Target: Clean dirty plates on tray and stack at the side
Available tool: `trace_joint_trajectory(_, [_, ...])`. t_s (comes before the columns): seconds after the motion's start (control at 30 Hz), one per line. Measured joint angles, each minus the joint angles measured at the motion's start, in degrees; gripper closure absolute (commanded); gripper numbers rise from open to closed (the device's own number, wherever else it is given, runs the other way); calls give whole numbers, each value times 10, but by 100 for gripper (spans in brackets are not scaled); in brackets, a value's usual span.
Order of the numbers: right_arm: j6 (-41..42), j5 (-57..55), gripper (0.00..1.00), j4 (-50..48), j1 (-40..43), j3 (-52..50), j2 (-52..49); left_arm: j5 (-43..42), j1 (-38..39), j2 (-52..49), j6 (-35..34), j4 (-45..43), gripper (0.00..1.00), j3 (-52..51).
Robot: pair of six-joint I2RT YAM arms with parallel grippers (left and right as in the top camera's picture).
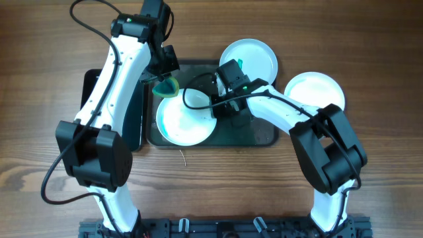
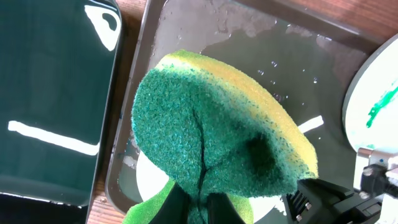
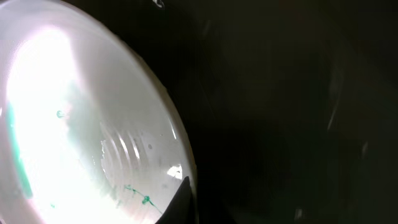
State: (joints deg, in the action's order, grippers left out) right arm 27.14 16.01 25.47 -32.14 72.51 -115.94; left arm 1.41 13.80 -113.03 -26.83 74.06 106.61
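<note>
The dark tray [image 1: 258, 135] lies mid-table. One white plate [image 1: 182, 122] sits on its left half. My right gripper [image 1: 223, 109] is at that plate's right rim; in the right wrist view a dark finger [image 3: 185, 200] lies over the rim of the plate [image 3: 74, 124], which has thin teal marks. My left gripper [image 1: 163, 74] is shut on the green-yellow sponge [image 1: 166, 86], held well above the plate's far edge. The sponge [image 2: 217, 124] fills the left wrist view above the wet tray [image 2: 261, 50]. A second plate [image 1: 249, 59] with a teal streak overlaps the tray's far edge. A third plate [image 1: 314, 91] lies on the table to the right.
A narrower glossy black tray [image 1: 135, 109] lies against the dark tray's left side, under my left arm; it also shows in the left wrist view [image 2: 56, 93]. Bare wooden table [image 1: 218, 185] runs along the front.
</note>
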Motion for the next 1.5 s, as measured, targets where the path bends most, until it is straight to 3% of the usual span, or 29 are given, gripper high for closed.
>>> trace_joint_trajectory(0.1, [77, -1, 96, 27, 0, 2, 2, -2, 0, 0, 0, 18, 96, -1])
trace_joint_trajectory(0.23, [119, -2, 96, 37, 0, 2, 3, -23, 0, 0, 0, 10, 96, -20])
trace_joint_trajectory(0.87, [114, 9, 96, 39, 1, 3, 3, -64, 65, 19, -81, -266, 96, -351])
trace_joint_trajectory(1.23, [107, 22, 96, 41, 20, 1, 3, -190, 95, 22, -113, -382, 96, -373])
trace_joint_trajectory(1.5, [105, 25, 96, 40, 19, 1, 3, -177, 95, 19, -130, -394, 96, -374])
